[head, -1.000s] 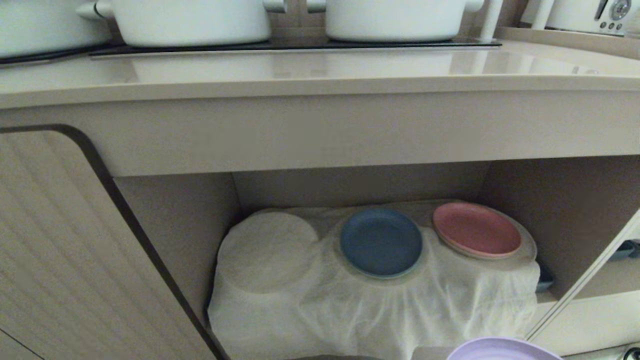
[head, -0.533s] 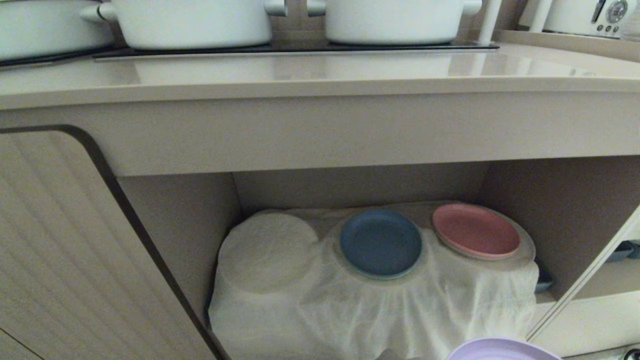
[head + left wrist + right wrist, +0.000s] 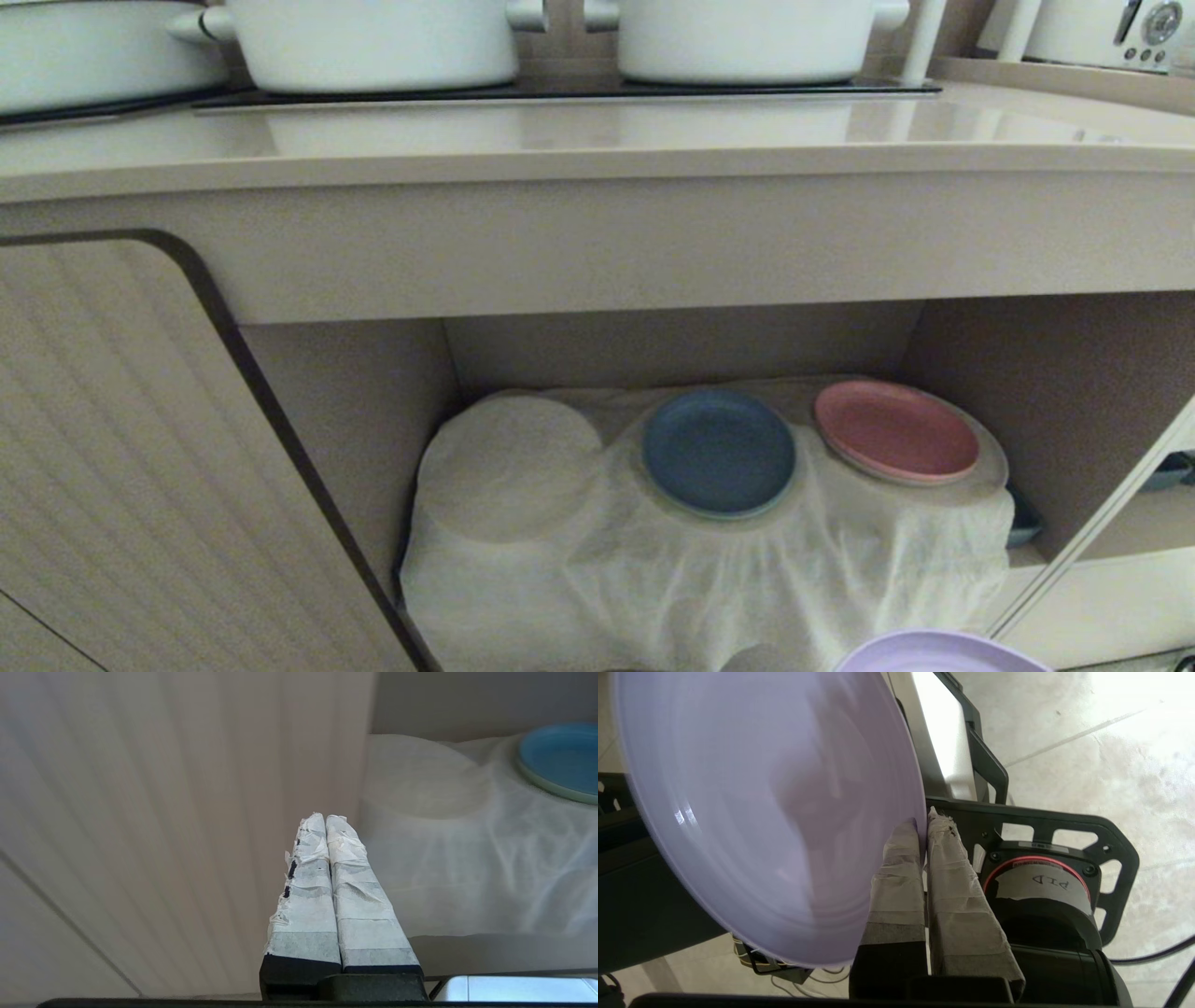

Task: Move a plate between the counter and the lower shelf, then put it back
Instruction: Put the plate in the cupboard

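The lavender plate [image 3: 761, 812] is pinched by its rim between the taped fingers of my right gripper [image 3: 924, 821], held low over the robot's base and the floor. Only the plate's top edge [image 3: 938, 649] peeks in at the bottom of the head view, in front of the lower shelf [image 3: 373, 411]. That recess holds an off-white cloth [image 3: 709, 569] draped over round humps. The counter [image 3: 597, 140] runs above it. My left gripper [image 3: 326, 819] is shut and empty, parked near the ribbed cabinet door [image 3: 163, 812].
On the cloth rest a blue plate [image 3: 719, 453] and a pink plate [image 3: 896, 431]; the left hump [image 3: 509, 467] is bare. White pots [image 3: 373, 42] stand on the black hob panel at the counter's back. A ribbed door [image 3: 121, 467] closes the left cabinet.
The whole head view has shifted slightly to the right, so the camera moved. The plate's edge stays at the same spot at the bottom.
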